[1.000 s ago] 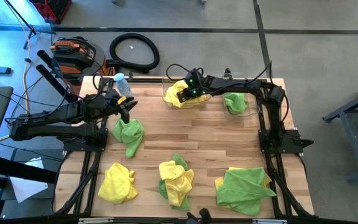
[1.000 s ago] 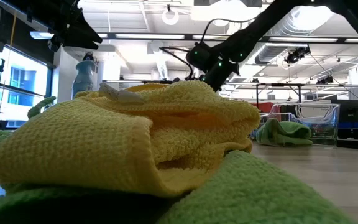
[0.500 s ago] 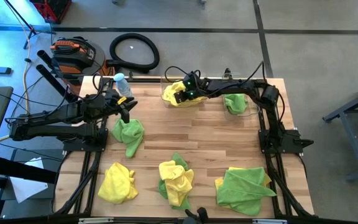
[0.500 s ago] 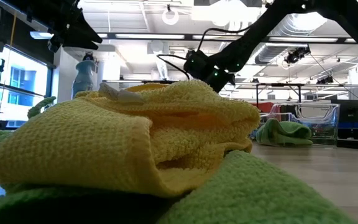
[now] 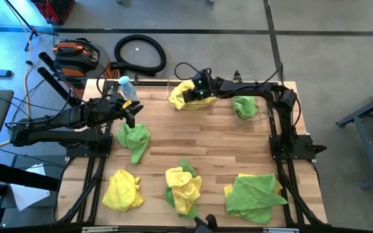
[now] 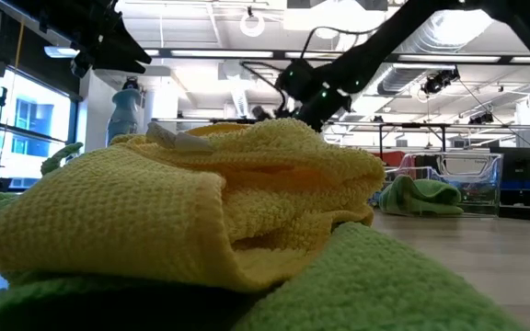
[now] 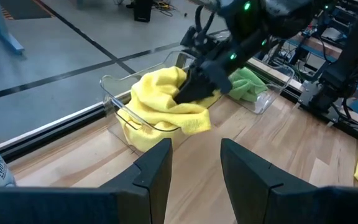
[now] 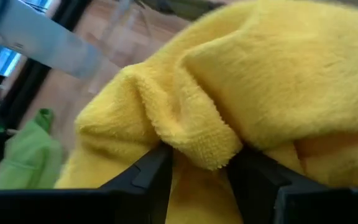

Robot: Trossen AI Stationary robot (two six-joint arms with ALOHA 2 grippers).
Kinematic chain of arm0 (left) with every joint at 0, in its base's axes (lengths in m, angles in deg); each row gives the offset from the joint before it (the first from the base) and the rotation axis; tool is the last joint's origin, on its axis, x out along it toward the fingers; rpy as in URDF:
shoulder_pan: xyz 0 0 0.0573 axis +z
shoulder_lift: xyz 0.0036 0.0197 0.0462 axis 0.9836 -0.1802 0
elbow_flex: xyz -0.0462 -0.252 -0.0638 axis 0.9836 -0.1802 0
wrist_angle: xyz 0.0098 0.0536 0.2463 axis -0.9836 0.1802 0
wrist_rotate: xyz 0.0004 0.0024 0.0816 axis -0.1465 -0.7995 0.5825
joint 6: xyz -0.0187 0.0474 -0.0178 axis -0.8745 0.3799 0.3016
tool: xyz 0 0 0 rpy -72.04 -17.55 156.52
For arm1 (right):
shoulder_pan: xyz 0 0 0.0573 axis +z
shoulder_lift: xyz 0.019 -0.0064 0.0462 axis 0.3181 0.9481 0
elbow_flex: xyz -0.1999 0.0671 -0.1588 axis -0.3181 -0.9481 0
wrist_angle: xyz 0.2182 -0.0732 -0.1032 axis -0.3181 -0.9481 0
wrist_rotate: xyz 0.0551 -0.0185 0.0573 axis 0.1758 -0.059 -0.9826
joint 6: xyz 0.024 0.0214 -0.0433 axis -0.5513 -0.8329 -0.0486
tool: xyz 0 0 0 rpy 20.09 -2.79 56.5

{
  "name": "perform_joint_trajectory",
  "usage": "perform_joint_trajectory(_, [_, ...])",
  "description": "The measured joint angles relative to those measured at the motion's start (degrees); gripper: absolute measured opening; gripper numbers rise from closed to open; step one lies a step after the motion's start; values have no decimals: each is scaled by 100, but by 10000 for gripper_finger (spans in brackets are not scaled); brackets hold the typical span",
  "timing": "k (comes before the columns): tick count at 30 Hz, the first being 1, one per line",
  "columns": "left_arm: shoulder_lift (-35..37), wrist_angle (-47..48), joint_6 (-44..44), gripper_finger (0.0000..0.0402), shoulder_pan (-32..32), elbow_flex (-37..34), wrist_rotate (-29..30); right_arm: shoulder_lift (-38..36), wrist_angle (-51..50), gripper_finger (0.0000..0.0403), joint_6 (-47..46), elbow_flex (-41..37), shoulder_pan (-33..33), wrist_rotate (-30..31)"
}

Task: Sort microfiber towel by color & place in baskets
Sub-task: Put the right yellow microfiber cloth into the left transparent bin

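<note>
A yellow towel (image 5: 181,98) lies heaped in the wider clear basket (image 7: 114,102) at the table's far edge. My right gripper (image 8: 201,168) is down on the heap, open, with a fold of the yellow cloth between its fingers. A green towel (image 5: 243,105) fills the second basket (image 7: 272,93) to its right. My left gripper (image 7: 194,155) hangs open with nothing between its fingers at the far left, above a green towel (image 5: 133,139) lying on the wood. My right gripper comes at the yellow towel slanting down from the table's right side. A rounded fold on top of the heap (image 8: 207,149) sits in the gap between the open fingers (image 8: 151,177) and lies against their inner sides. The towel rests in the basket, slack.
Loose towels lie along the near edge: a yellow one (image 5: 122,189), a yellow-and-green pile (image 5: 183,188) and a green one over yellow (image 5: 254,194). A water bottle with a blue cap (image 5: 127,87) stands at the far left. Bare wood (image 5: 199,139) lies mid-table.
My right gripper has shifted a little toward the table's left over the basket, then come back and risen slightly, tipping at the wrist. The yellow towel has stayed heaped in the basket.
</note>
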Motion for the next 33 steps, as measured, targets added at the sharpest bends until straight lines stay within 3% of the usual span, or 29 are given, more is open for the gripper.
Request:
perform_joint_trajectory(6, [0, 68, 2, 126, 2, 0, -7, -388, -406, 145, 137, 142, -135, 28])
perform_joint_trajectory(11, [-2, 230, -49, 126, -8, 0, -163, -433, -1566, 145, 341, 811, -139, 89])
perform_joint_trajectory(18, [-2, 284, -55, 126, -9, 0, -434, -376, -2437, 144, 314, 1845, 208, 1032])
perform_joint_trajectory(24, [0, 284, -97, 126, -9, 0, -398, 115, -2478, 133, -37, 2389, 491, 1299])
perform_joint_trajectory(33, [-1, 282, -144, 126, -11, 0, -452, 1151, -2902, 99, -459, 2728, 454, 861])
